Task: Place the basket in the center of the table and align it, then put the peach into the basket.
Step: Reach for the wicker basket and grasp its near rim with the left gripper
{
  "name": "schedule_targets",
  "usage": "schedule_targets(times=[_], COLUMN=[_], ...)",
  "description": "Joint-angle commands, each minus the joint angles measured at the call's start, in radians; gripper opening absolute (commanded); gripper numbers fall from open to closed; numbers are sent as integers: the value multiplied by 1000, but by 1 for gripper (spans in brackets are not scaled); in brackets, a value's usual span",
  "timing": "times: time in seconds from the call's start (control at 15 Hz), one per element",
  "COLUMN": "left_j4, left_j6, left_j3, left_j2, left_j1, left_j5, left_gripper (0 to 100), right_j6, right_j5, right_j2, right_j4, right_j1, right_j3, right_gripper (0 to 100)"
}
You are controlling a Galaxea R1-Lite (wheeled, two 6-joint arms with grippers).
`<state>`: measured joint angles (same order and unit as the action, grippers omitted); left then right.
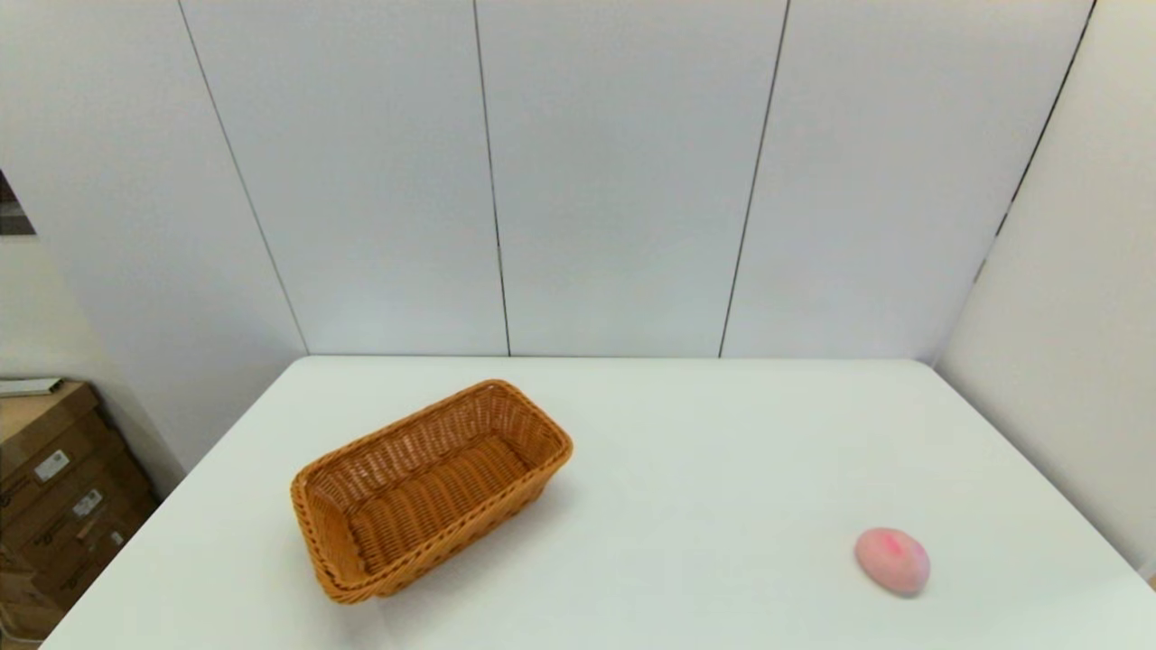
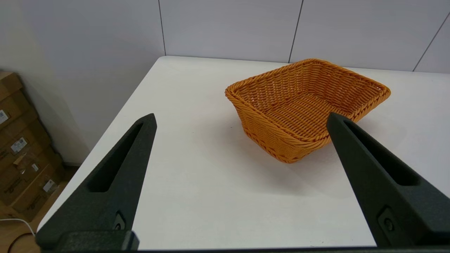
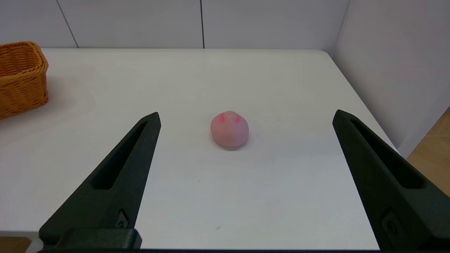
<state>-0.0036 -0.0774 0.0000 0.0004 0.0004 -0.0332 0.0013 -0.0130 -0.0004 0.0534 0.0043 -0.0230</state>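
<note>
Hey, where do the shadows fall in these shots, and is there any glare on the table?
Head view: the basket casts a soft shadow toward the right; no hard glare on the table. Left wrist view: a faint shadow surrounds the basket's near corner. Right wrist view: a small dark shadow sits under the peach.

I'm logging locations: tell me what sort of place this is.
Probably a lab or test cell: a bare white table boxed in by plain white wall panels, with stacked cardboard boxes on the floor beside it.
</note>
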Motion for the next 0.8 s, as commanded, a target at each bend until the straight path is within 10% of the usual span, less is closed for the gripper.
schedule_targets(times=[0.07, 0.8], left_j4=[-3, -3], left_j6=[-1, -1], left_j3=[0, 0], left_j2=[-2, -2], left_j1=[0, 1], left_j5=[-1, -1], left_gripper=[100, 100], right_j6=[0, 9], right_j5=[1, -2], right_j2=[-1, -1], right_j4=[0, 0], right_j1=[0, 0], right_j3=[0, 0], right_gripper=[100, 100])
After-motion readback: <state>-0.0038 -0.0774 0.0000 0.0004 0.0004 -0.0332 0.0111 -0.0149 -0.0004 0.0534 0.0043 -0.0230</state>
